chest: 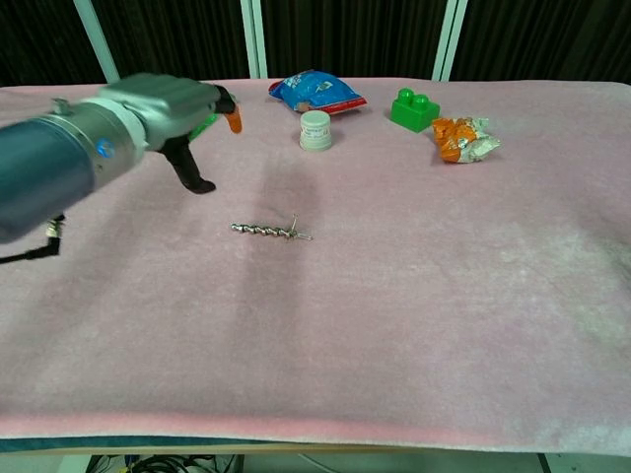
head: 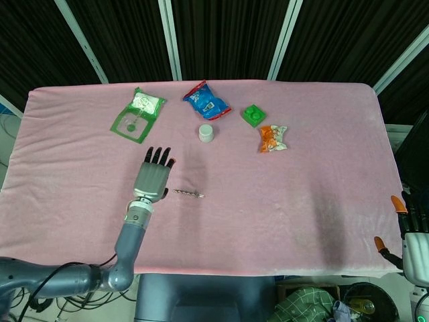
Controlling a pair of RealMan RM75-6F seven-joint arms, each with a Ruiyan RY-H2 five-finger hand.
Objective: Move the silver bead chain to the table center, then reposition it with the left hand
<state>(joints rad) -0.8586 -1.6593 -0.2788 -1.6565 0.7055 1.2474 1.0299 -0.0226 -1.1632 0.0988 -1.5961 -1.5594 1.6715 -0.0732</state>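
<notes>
No lettering can be read anywhere: the blue snack bag, the orange packet and the green pouch carry print (too small and blurred to tell).

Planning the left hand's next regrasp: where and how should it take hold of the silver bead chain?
Probably pinch the bead chain from above near its plain left end, nearest the left hand. It lies flat and thin on the cloth, stretched left to right, leaving nothing to wrap around; its right end carries a small wire crosspiece.

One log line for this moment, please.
left hand: open, lifted | chain: flat on cloth, free | right hand: idle at edge
</notes>
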